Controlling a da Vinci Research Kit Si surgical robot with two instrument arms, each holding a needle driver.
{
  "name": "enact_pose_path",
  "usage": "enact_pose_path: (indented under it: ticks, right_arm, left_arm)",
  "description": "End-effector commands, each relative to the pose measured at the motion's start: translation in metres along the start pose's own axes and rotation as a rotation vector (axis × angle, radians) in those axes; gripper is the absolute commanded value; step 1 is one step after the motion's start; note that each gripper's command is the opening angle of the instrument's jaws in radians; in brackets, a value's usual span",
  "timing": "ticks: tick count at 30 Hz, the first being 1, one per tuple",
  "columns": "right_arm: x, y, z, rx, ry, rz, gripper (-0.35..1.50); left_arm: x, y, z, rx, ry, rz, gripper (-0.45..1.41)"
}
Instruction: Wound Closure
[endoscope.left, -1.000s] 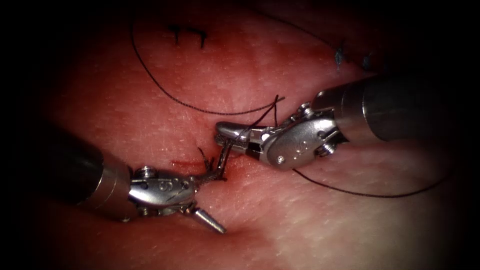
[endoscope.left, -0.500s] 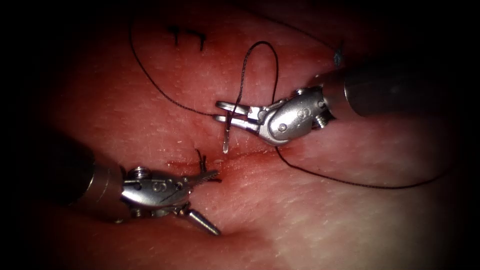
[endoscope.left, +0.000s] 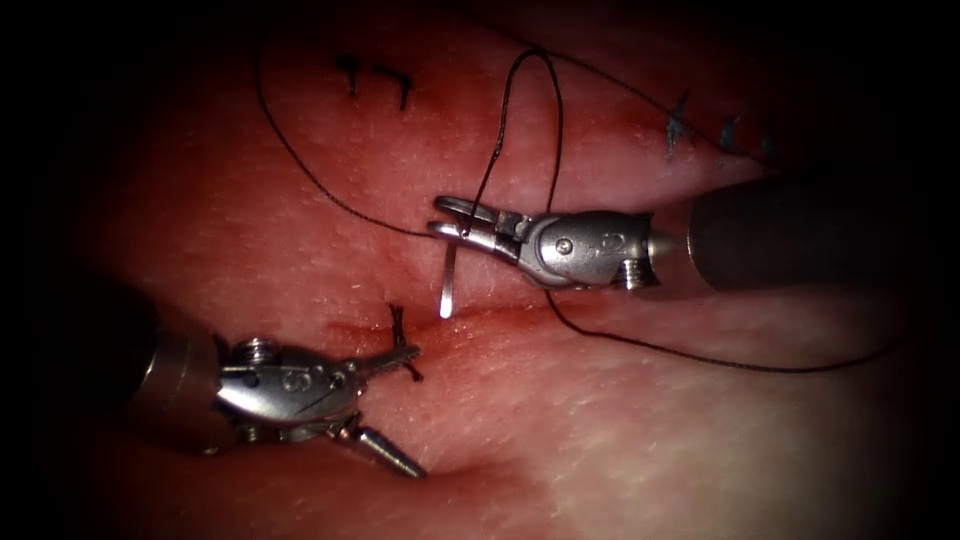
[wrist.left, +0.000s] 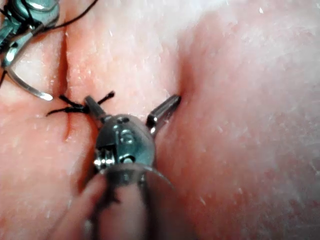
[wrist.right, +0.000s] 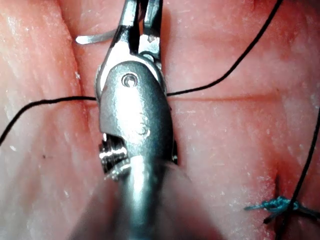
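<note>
Our right end effector (endoscope.left: 452, 222) holds the needle (endoscope.left: 447, 290) clamped near one end of its curve, clear of the tissue (endoscope.left: 620, 430). The needle hangs just above the cut (endoscope.left: 470, 318), its long axis running nearly straight up and down in the endoscope view, free tip pointing down at the cut line. In the left wrist view it shows as a curved arc (wrist.left: 27, 87) with the tip close to the knot. Thread (endoscope.left: 530, 110) loops up from the jaws and trails off across the tissue to the right.

Our left end effector (endoscope.left: 395, 410) stands wide and holds nothing; one jaw lies against the tied stitch (endoscope.left: 400, 330) at the cut, the other splays down over the tissue.

We judge two risks. The grip sits far out on the needle, so any push against tissue could twist it in the jaws and spoil the angle. The slack loop lies close to the jaws and could snag on them or on the needle tip, and the left jaw touching the stitch could drag the knot loose.
</note>
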Motion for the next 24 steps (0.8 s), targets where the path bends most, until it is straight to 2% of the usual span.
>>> enact_pose_path:
  ticks: [1, 4, 9, 16, 24]
  right_arm:
    - [-0.0002, 0.0, 0.0006, -0.004, 0.001, 0.002, -0.35]
    - [0.0, 0.0002, 0.0005, -0.005, 0.0, 0.007, -0.35]
    - [0.0001, 0.0002, 0.0005, -0.002, 0.0, 0.01, -0.35]
    - [0.0002, 0.0001, 0.0006, 0.001, 0.0, 0.011, -0.35]
    - [0.0004, 0.0001, 0.0007, 0.005, -0.017, 0.014, -0.35]
  left_arm:
    - [0.0006, -0.0003, 0.0009, 0.001, 0.0, 0.0, 0.96]
    - [0.0004, -0.0001, 0.0027, -0.018, 0.0, -0.001, 0.96]
    - [0.0019, 0.0, 0.005, -0.017, 0.012, 0.017, 0.96]
    - [0.0028, 0.0018, 0.0053, -0.033, 0.039, -0.033, 0.96]
    - [0.0086, 0.0013, 0.0069, -0.043, 0.165, -0.15, 1.01]
